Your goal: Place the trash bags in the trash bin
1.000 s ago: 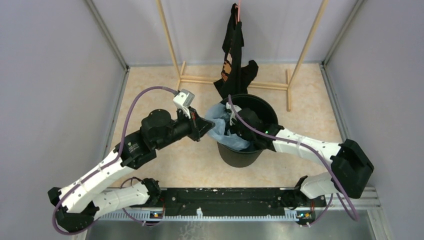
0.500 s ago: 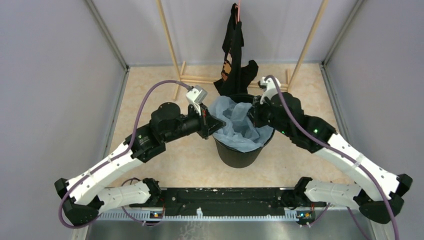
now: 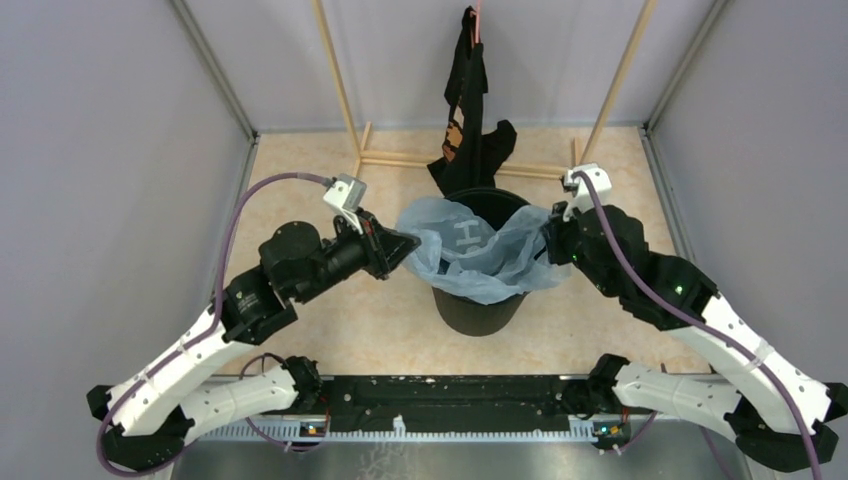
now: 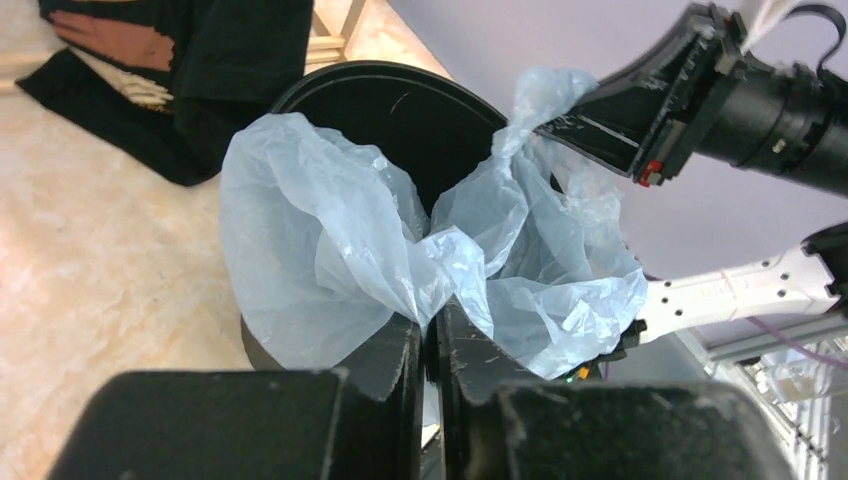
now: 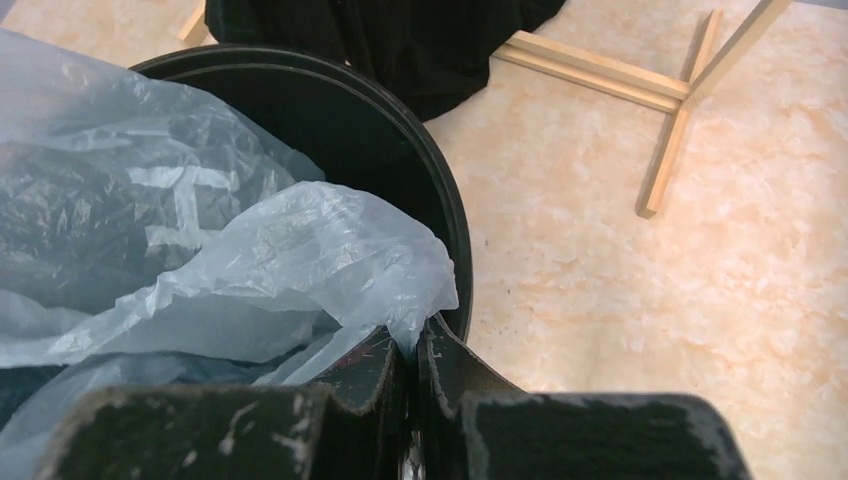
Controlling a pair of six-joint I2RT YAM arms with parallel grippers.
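Note:
The light-blue trash bag [image 3: 470,245] is stretched across the mouth of the round black trash bin [image 3: 480,312], its middle sagging inside and its near edge draped over the front rim. My left gripper [image 3: 412,240] is shut on the bag's left edge, just outside the bin's left rim. At the right rim, my right gripper [image 3: 548,240] is shut on the bag's right edge. In the left wrist view, bag film [image 4: 330,250] bunches between the closed tips of the left gripper [image 4: 432,318]. In the right wrist view, the right gripper [image 5: 412,345] pinches a fold of the bag [image 5: 300,250] beside the bin's rim [image 5: 445,200].
A black garment with orange print [image 3: 468,120] hangs from a wooden rack [image 3: 400,158] right behind the bin and touches the floor there. Grey walls close in the left, right and back. The beige floor lies around the bin.
My right arm came up out of the bin and swung to its right rim, drawing the bag's edge outward. The left gripper pulled back left. The bag now spreads wider over the opening.

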